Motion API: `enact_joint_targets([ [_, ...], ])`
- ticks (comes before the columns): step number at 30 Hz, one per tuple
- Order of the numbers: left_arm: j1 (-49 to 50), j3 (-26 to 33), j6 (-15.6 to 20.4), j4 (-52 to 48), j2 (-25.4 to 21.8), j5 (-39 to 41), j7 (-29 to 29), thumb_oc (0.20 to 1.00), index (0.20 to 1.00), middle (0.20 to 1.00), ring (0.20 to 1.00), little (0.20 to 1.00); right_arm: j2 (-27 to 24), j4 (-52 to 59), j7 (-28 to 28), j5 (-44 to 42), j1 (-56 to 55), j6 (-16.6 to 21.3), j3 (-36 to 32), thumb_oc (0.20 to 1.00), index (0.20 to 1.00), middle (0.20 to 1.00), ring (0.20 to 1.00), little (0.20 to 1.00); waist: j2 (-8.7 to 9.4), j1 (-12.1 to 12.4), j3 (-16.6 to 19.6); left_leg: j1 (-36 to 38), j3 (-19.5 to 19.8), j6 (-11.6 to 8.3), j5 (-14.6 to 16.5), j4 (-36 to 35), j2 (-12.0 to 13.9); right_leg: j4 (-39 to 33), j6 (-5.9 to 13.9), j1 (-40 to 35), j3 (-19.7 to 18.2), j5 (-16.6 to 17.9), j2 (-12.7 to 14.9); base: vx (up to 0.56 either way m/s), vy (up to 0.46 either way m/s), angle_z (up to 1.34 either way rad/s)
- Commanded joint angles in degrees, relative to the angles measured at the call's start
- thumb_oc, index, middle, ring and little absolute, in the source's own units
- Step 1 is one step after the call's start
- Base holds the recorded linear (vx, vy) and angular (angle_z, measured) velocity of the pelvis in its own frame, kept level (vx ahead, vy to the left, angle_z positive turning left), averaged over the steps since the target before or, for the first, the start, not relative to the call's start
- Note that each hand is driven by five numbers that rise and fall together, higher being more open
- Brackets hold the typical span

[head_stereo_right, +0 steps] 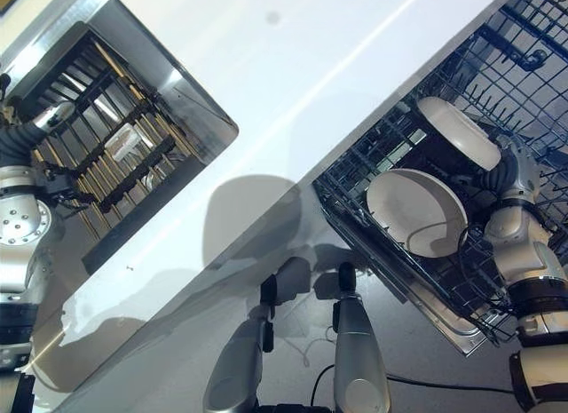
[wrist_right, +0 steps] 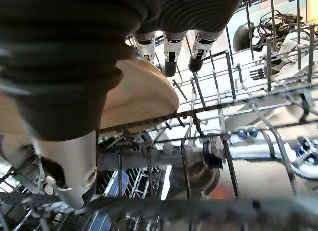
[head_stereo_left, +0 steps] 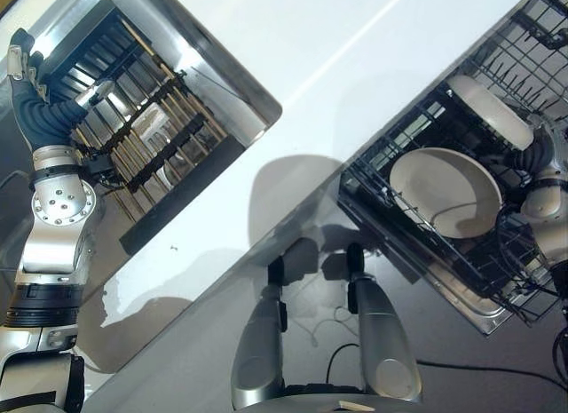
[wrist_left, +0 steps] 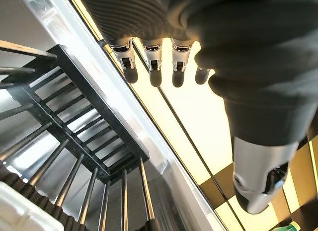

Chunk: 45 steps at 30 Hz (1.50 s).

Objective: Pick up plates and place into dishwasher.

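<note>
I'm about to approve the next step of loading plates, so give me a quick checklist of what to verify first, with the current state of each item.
1. Right hand has a plate: no; its fingers and thumb are spread open beside a plate tilted in the dishwasher rack.
2. That plate seated between the tines: cannot tell; the tines under it are hidden.
3. Second plate already in the rack: ok; it lies in the rack beside the tilted one.
4. Left hand free: ok; fingers straight, holding nothing, above the drying rack.
5. Another plate within the left hand's reach: cannot tell.
</note>
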State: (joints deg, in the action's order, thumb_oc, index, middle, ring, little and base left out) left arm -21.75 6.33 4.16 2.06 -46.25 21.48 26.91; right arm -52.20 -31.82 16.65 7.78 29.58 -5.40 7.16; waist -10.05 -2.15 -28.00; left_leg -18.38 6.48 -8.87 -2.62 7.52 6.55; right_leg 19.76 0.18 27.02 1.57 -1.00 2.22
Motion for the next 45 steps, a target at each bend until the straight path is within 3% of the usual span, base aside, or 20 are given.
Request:
enact_joint_targets([
  [1,0.31,4.24,2.38,0.77,-2.96,-0.89,-0.11,1.000,1.000,1.000,1.000,1.000,4.68,1.51,-0.94,-0.77,-4.38,-0.25,1.82,1.000,1.000,1.000,1.000,1.000,3.37,-0.25,1.42,-2.58,-0.36,3.73,-1.94,2.03,-1.01,-10.57,2.27,-6.09,-0.39,3.84,1.82,0.00,0.000,0.00],
  [14,11.05,9.78,4.64,-0.01,1.52,-2.38,-0.53,1.000,1.000,1.000,1.000,1.000,6.07,22.76,3.32,3.89,-12.34,0.52,-11.86,1.000,1.000,1.000,1.000,1.000,3.35,-1.57,4.12,0.48,-1.80,4.08,-1.33,0.40,-1.05,-11.25,2.70,-7.87,-1.39,3.68,2.37,0.01,0.072,-0.04],
  [25,16.89,12.98,4.06,-1.12,4.95,-1.82,-3.33,1.000,1.000,1.000,1.000,1.000,5.80,27.84,3.66,4.68,-17.88,1.41,-18.91,1.000,1.000,1.000,1.000,1.000,2.92,-2.01,7.30,3.85,-3.02,4.01,-1.00,-0.42,-1.12,-11.65,2.71,-10.71,-1.54,3.01,3.10,0.02,0.064,0.01],
  [33,20.44,13.72,5.61,-0.79,9.36,-1.95,-4.48,1.000,1.000,1.000,1.000,1.000,8.82,33.07,10.39,1.10,-22.73,4.81,-24.27,1.000,1.000,1.000,1.000,1.000,1.29,-4.07,8.21,4.46,-4.58,4.27,1.00,3.01,-2.51,-11.15,2.78,-10.81,-3.37,2.98,4.03,-0.02,0.128,-0.07],
  [45,22.03,11.50,6.84,0.20,13.78,-0.19,-5.99,1.000,1.000,1.000,1.000,1.000,11.74,32.59,18.01,-4.02,-26.04,5.64,-26.94,1.000,1.000,1.000,1.000,1.000,-1.18,-6.85,9.69,7.80,-7.99,5.13,5.19,5.79,-5.97,-13.13,4.47,-13.09,-8.19,4.18,7.59,-0.03,0.224,-0.21],
])
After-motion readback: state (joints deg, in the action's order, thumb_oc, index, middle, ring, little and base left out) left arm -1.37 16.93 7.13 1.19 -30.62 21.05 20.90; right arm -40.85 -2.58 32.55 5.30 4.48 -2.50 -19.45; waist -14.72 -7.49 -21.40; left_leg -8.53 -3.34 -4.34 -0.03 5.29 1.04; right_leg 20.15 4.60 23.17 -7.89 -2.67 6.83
